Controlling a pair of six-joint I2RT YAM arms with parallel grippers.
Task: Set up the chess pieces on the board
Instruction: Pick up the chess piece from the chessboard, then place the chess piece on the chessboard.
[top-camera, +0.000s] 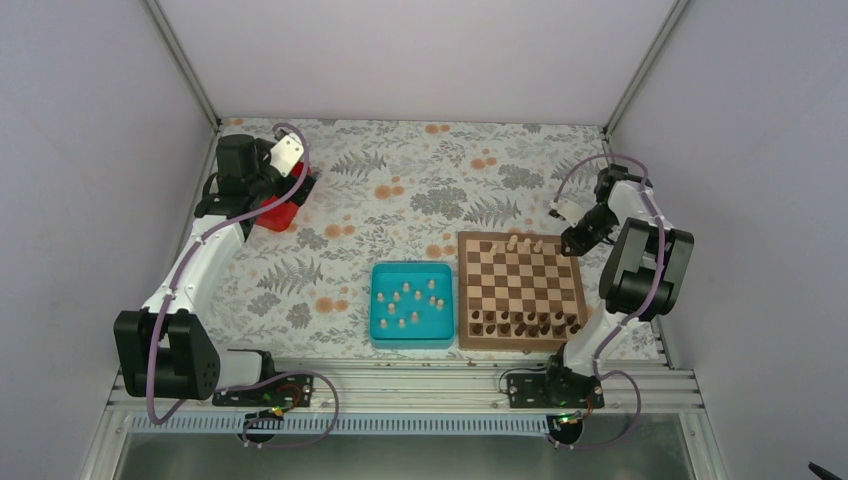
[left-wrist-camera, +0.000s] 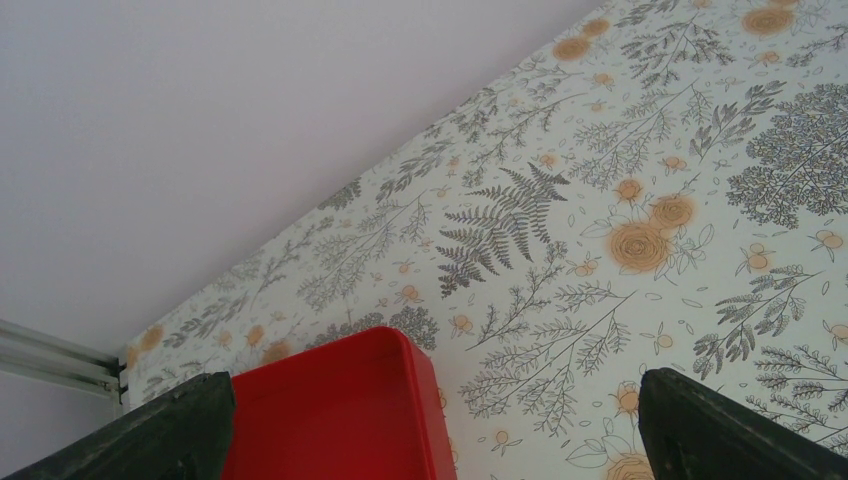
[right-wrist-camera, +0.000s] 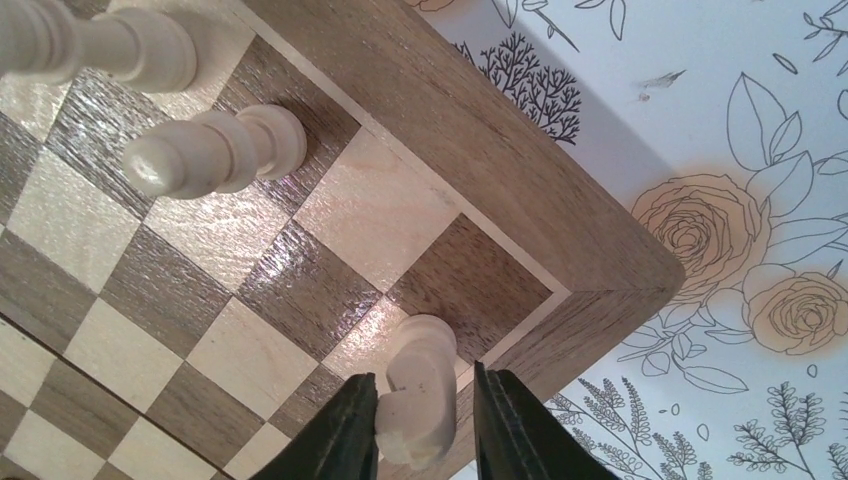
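My right hand (right-wrist-camera: 427, 382) straddles, unclamped, a pale beige wooden chess piece (right-wrist-camera: 420, 350) on the checkered wooden board's (right-wrist-camera: 560, 200) far right corner; my left hand (left-wrist-camera: 437, 385) is spread wide

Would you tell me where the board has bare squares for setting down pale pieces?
The middle ranks of the board are bare, between the pale pieces on the far rank and the dark pieces crowding the near edge.

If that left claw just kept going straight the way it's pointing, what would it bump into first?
Probably the flowered table cover. The left gripper hangs open and aims down at it, with the red tray just to one side. Depth is hard to judge, so one finger might clip the tray's rim first.
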